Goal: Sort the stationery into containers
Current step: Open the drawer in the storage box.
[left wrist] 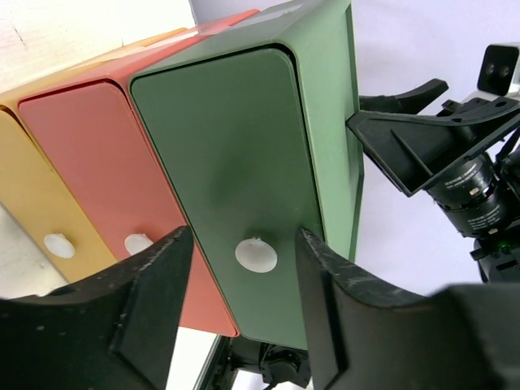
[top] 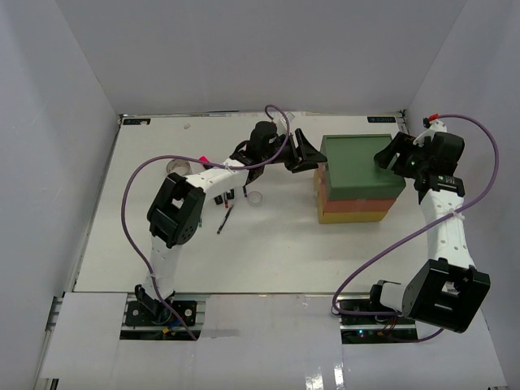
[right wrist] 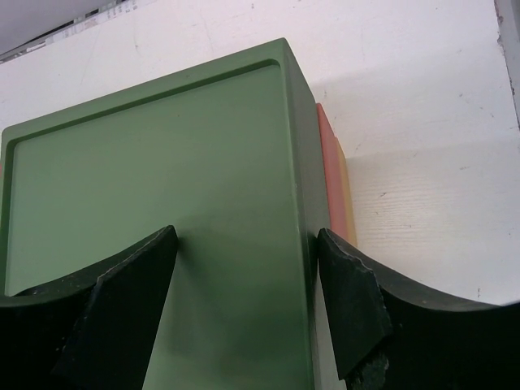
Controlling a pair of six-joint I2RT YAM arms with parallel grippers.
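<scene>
Top view was bright & even, w/ diffuse light from above. Bench was pale & walls were mid grey, and shadows under the arms were soft & faint. A glossy patch showed at the bench's near edge.

Left wrist view: left fingers sat close to the lens, dark & soft-focus w/ little detail. The green tray front was sharp w/ a dull sheen, and the white bkgd was washed out.

Right wrist view: right fingers were blurred. The tray top was sharp, darker toward the lens, and a soft grey shadow lay on the bench just beside the tray.
</scene>
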